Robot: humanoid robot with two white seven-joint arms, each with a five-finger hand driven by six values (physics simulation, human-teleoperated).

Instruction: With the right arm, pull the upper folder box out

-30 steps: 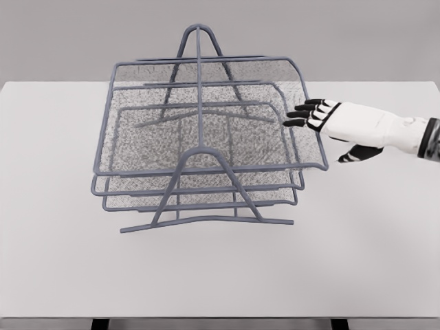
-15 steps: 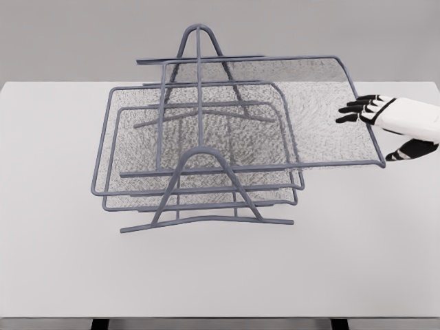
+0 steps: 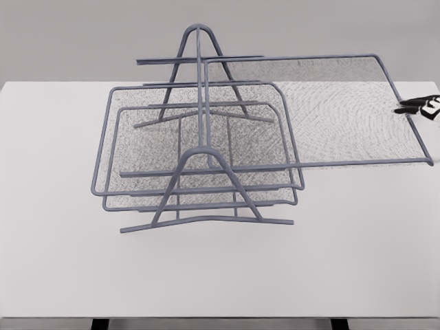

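A dark grey wire rack [image 3: 200, 89] stands on the white table [image 3: 220, 275] and holds three mesh trays. The upper folder box [image 3: 330, 117] sticks far out to the right, its left edge still inside the rack and its right rim close to the picture's right edge. Only the dark fingertips of my right hand [image 3: 418, 106] show at the right edge, lying on that right rim and gripping it. The thumb and the rest of the hand are out of frame. The middle tray [image 3: 137, 137] and lower tray [image 3: 206, 201] sit pushed in. No left arm shows.
The rack's front A-shaped leg [image 3: 206, 185] and base bar [image 3: 206, 221] stand toward the table's near side. Bare table surface lies in front of the rack and under the pulled-out box at the right.
The upper folder box has slid steadily to the right out of the rack, drawn along by my right hand. The hand has moved almost out of the picture's right edge.
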